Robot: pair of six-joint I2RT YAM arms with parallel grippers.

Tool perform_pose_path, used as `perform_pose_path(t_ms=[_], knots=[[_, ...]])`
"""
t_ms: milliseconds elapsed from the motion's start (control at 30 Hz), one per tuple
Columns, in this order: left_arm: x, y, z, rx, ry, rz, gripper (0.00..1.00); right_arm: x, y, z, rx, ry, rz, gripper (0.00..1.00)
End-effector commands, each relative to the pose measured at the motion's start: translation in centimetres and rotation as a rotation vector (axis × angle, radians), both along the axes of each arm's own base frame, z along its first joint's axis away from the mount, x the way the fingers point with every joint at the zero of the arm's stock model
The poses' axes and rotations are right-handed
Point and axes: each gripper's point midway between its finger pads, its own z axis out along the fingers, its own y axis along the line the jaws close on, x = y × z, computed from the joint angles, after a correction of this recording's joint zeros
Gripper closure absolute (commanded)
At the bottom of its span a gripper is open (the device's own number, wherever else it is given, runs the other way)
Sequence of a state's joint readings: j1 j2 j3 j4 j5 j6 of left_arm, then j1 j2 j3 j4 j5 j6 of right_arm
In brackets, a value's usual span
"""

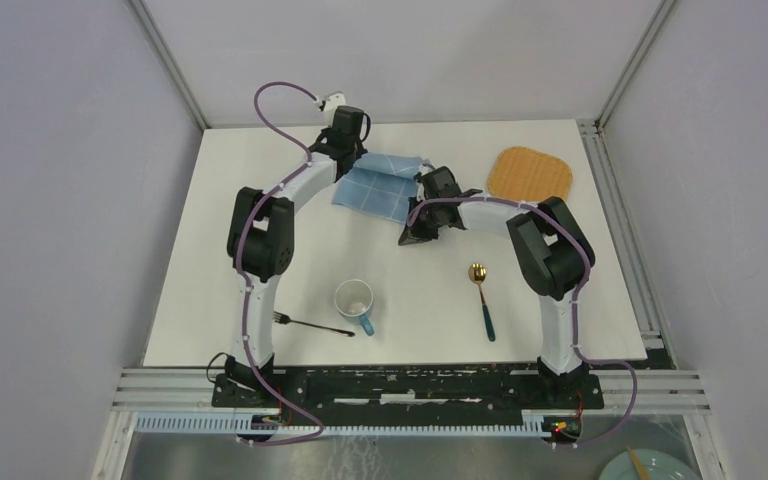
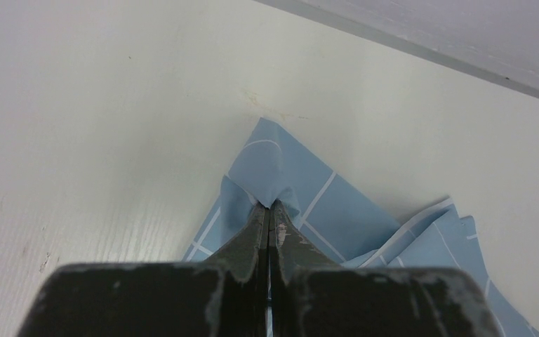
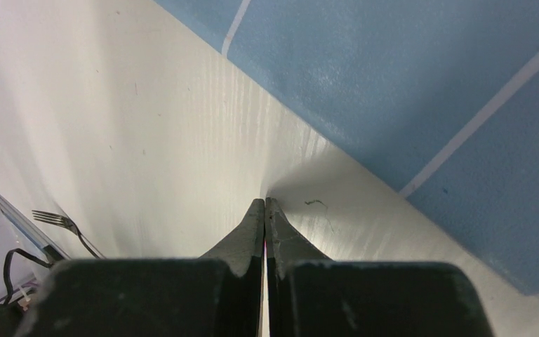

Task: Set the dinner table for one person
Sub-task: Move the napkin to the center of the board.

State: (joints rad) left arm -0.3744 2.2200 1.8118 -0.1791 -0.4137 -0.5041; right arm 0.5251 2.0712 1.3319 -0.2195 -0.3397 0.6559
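Clearly soft and light: cloth (image 1: 380, 185), limp and rumpled at the far middle of the table (image 1: 260, 220), pinched at its far-left corner by the left gripper (image 2: 269, 206). Best taken by corners and lifted before dragging. Right gripper (image 3: 264, 201) pressed together, empty, just beside the cloth's edge. Open room nearer, between cup (image 1: 354, 300) and spoon (image 1: 482, 298). Mat (image 1: 529, 173) to the right, back edge near.
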Motion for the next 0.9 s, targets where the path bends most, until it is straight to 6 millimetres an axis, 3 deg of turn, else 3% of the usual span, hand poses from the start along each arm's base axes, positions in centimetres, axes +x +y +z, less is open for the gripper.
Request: perform_pose_path(t_ms=[0, 167, 400, 867], knots=[[1.4, 0.4, 4.0, -0.031, -0.103, 0.037, 0.98, 0.2, -0.7, 1.9, -0.03, -0.075, -0.014, 1.0], [1.3, 0.3, 3.7, -0.036, -0.096, 0.036, 0.98, 2.9, 0.0, 5.1, -0.006, -0.2, -0.043, 1.0], [1.2, 0.4, 3.9, -0.028, -0.099, 0.033, 0.98, 6.3, 1.3, 6.8, 0.004, -0.272, -0.069, 1.0], [1.1, 0.5, 3.7, -0.023, -0.092, 0.029, 0.98, 11.1, 2.6, 3.8, -0.055, -0.31, -0.104, 1.0]])
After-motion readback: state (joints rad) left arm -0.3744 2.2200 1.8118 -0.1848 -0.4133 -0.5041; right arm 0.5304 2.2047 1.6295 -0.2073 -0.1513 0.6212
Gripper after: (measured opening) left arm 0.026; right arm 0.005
